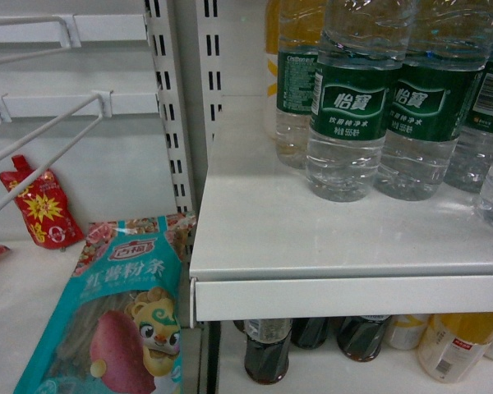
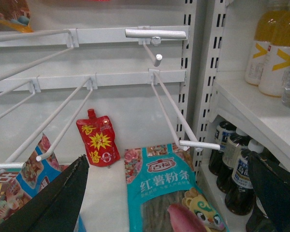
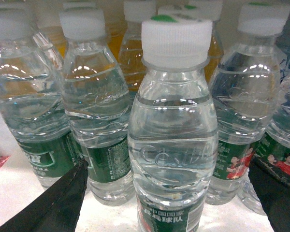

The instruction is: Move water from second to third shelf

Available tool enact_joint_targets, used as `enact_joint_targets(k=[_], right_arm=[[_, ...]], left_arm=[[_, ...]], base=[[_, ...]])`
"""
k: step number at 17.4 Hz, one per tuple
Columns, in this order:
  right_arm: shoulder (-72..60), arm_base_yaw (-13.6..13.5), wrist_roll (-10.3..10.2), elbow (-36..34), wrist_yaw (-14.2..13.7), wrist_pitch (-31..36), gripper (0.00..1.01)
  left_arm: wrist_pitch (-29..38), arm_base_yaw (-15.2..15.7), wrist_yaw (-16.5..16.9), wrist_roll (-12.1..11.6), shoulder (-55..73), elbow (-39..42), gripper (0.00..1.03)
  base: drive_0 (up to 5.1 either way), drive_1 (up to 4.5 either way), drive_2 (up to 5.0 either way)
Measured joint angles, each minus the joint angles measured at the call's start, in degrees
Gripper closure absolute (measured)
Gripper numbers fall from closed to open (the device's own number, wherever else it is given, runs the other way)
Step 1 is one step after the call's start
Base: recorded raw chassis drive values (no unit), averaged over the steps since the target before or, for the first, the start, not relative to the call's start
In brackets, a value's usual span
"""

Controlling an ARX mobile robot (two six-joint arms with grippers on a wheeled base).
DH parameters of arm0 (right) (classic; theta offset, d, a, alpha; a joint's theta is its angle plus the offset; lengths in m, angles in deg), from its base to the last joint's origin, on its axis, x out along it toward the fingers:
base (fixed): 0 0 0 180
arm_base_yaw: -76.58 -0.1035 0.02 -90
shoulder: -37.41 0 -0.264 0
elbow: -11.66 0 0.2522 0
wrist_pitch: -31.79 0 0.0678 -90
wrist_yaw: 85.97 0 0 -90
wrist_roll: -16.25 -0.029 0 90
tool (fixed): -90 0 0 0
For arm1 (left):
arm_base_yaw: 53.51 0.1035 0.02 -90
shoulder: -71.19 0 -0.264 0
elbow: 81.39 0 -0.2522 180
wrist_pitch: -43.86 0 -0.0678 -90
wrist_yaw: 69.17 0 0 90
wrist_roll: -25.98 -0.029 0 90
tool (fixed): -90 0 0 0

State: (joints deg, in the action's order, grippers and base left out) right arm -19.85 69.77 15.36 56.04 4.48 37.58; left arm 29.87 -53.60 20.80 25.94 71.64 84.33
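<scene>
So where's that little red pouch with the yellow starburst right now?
The red pouch stands at the far left of the head view, against the back panel under the white wire hooks, just behind the teal noodle packet.

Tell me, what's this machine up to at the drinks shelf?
It is going for a water bottle at the front of a cluster on the white shelf. The right hand is open with a finger on either side of it, not yet gripping. The left hand hangs open by the snack hooks, holding nothing.
</scene>
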Motion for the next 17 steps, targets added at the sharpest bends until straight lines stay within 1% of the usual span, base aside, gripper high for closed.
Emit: enact_joint_targets(k=[2,3,6,8,9,10,11,12,13,14,15,17], right_arm=[[5.4,0.0,-0.2,-1.09,-0.26,-2.93,0.03],[8.17,0.0,-0.9,-1.53,-0.22,-4.76,0.03],[15.34,0.07,-2.19,-2.21,-0.17,-8.9,0.03],[21.79,0.11,-3.04,-2.69,-0.33,-12.81,0.03],[23.39,-0.02,-2.89,-3.02,-2.08,-13.25,0.06],[25.86,0.09,-1.46,-4.44,-5.66,-13.55,0.17],[28.87,1.33,-0.61,-7.19,-5.29,-14.51,0.28],[31.89,6.34,0.04,-10.38,-1.22,-14.71,0.42],[32.87,7.32,0.11,-11.76,-1.42,-14.03,0.52],[33.88,7.08,0.48,-13.6,-0.42,-12.57,0.65],[34.16,6.8,0.5,-14.88,-0.39,-11.54,0.74],[35.47,6.82,0.52,-18.47,-0.44,-10.34,0.96]], left_arm=[[0.0,0.0,0.0,0.02,0.0,0.0,0.05],[0.0,0.0,0.0,0.0,0.0,0.0,0.05],[0.0,0.0,0.0,0.0,0.0,0.0,0.05],[0.0,0.0,0.0,0.0,0.0,0.0,0.05],[0.0,0.0,0.0,0.0,0.0,0.0,0.05],[0.0,0.0,0.02,0.0,0.0,0.0,0.05],[0.0,0.0,0.0,0.0,0.0,0.0,0.05],[0.02,0.0,0.02,0.0,0.0,0.0,0.05],[0.02,0.0,0.0,0.0,-0.02,0.0,0.05],[0.02,0.0,0.04,0.0,0.0,0.0,0.05],[0.02,0.0,-0.02,0.02,0.0,0.0,0.05],[0.02,0.0,0.0,0.0,-0.02,0.0,0.05]], base=[[-4.9,2.55,2.6],[-4.9,2.55,2.6],[-4.9,2.55,2.6],[-4.9,2.55,2.6],[-4.9,2.55,2.6],[-4.9,2.55,2.6],[-4.9,2.55,2.6],[-4.9,2.55,2.6],[-4.9,2.55,2.6],[-4.9,2.55,2.6],[-4.9,2.55,2.6],[-4.9,2.55,2.6]])
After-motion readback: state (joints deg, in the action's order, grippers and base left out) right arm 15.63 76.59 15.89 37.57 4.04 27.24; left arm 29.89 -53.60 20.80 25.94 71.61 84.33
